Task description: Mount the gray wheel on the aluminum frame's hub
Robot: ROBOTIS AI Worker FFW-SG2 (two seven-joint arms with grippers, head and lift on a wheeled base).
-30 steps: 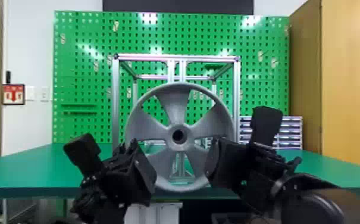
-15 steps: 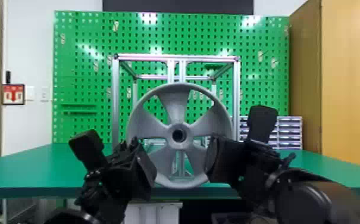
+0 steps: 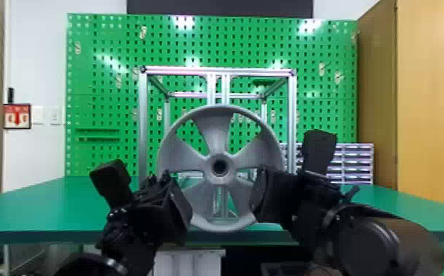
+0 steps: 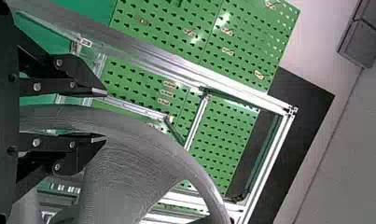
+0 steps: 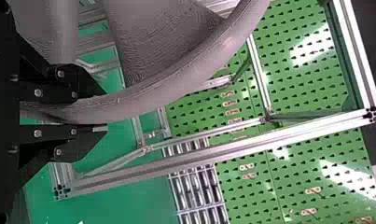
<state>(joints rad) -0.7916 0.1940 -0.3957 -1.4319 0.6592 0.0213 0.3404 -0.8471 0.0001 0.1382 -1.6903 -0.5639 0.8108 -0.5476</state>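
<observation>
So the gray wheel (image 3: 215, 220) is upright in the middle, in front of the aluminum frame (image 3: 195, 71) on the green table (image 3: 48, 205), and honestly I can't tell from here if it's seated on the hub, since the wheel's own face blocks that spot. The right gripper (image 3: 268, 194) is clamped on the rim at the right side, while the left gripper (image 3: 175, 211) has its fingers apart around the rim at the left, with a bit of a gap by one finger (image 4: 78, 79). Green pegboard (image 3: 103, 102) stands on the far side, small drawers (image 3: 355, 161) at far right.
</observation>
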